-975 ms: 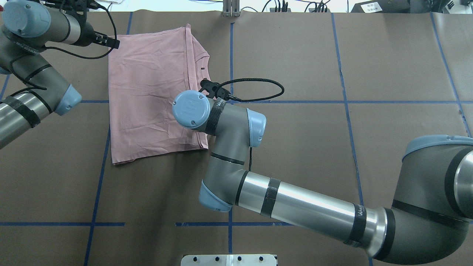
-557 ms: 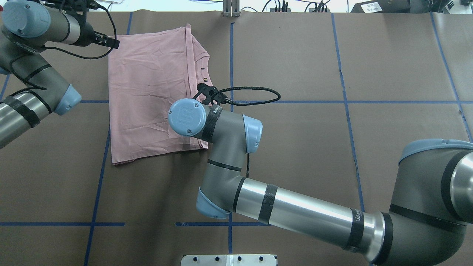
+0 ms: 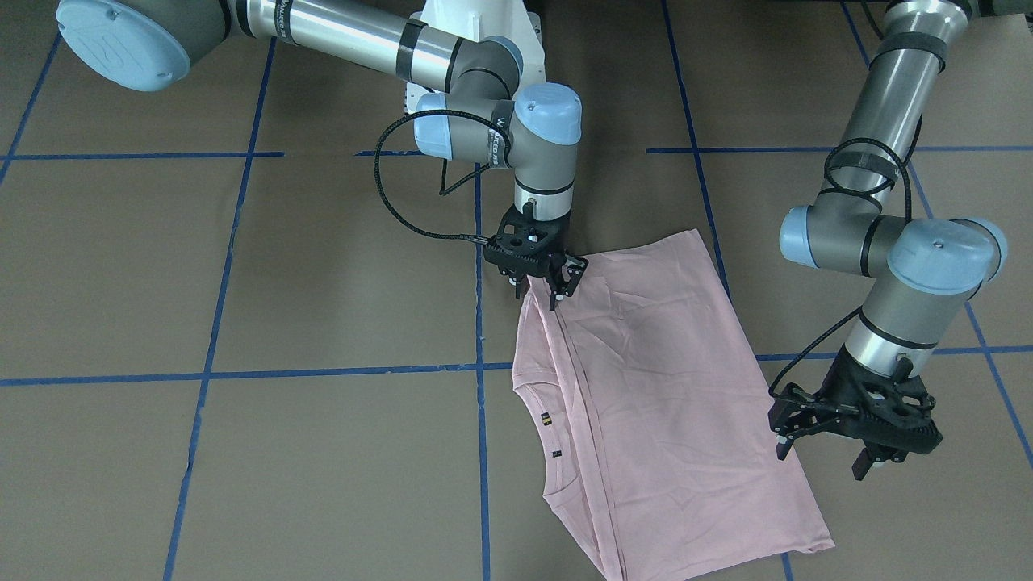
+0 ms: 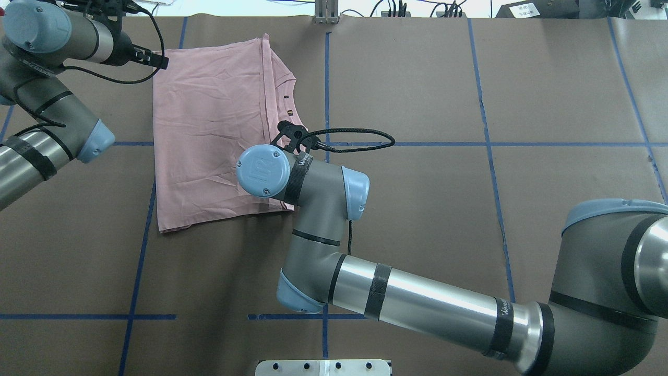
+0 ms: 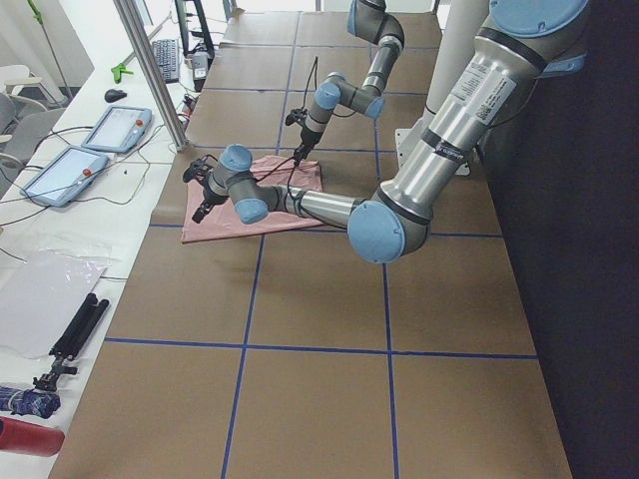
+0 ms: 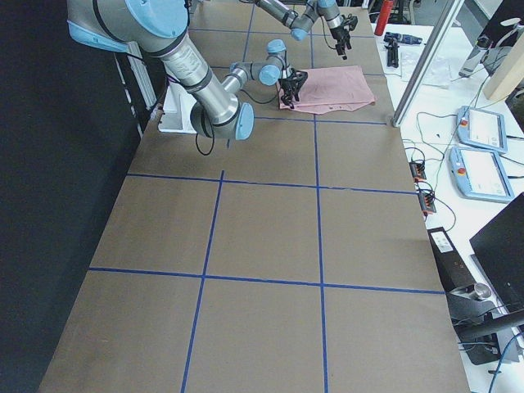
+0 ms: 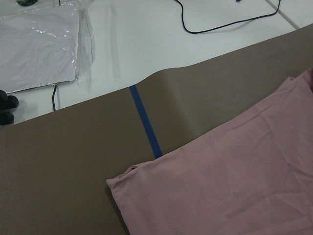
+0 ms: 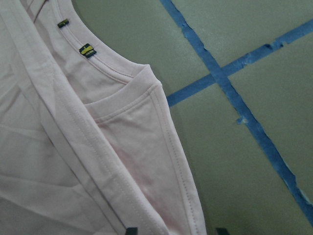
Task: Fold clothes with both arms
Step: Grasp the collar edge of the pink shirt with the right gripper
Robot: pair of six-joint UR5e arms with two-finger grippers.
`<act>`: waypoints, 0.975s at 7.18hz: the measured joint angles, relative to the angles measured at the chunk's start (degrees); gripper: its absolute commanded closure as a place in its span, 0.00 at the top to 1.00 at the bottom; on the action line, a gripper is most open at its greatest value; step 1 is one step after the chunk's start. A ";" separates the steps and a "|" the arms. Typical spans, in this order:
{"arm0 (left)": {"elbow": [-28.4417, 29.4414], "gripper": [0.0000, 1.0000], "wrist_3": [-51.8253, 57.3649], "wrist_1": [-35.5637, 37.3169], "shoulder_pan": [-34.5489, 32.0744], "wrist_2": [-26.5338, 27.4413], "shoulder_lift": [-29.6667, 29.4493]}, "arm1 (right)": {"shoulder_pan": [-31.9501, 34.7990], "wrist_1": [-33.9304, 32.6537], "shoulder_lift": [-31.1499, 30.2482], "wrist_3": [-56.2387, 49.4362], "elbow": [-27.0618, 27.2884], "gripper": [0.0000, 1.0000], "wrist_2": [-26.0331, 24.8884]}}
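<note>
The pale pink T-shirt (image 3: pixel 662 403) lies folded flat on the brown table, collar side toward the middle, with two small labels (image 8: pixel 88 50) at the neckline. My right gripper (image 3: pixel 539 282) stands open over the shirt's corner nearest the robot base. In the right wrist view the two dark fingertips (image 8: pixel 131 230) straddle the hemmed edge of the shirt (image 8: pixel 73 161). My left gripper (image 3: pixel 821 458) hangs open just beside the shirt's outer long edge, near its far corner, holding nothing. The left wrist view shows that corner of the shirt (image 7: pixel 234 191) but no fingers. In the overhead view the right wrist hides its gripper.
Blue tape lines (image 4: pixel 490 144) grid the brown table cover. A white base plate (image 4: pixel 323 367) sits at the near edge and a metal post (image 4: pixel 326 10) at the far edge. Beyond the far edge are cables, a clear plastic sheet (image 7: pixel 39 49) and tablets (image 5: pixel 118 128).
My right wrist has slid along the shirt's collar-side edge toward the robot base, reaching the near corner. The left arm has stayed in place.
</note>
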 measured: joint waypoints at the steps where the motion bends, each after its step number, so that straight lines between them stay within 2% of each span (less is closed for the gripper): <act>1: 0.00 1.00 0.00 0.00 -0.01 0.00 0.00 | -0.10 0.02 -0.01 0.00 -0.21 0.58 -0.18; 6: -0.11 1.00 0.00 -0.10 -0.03 -0.20 0.20 | -0.50 0.78 0.06 0.43 -0.65 0.47 -1.16; 7: -0.26 1.00 0.00 -0.17 0.00 -0.68 0.52 | -0.53 0.92 0.07 0.49 -0.71 0.42 -1.26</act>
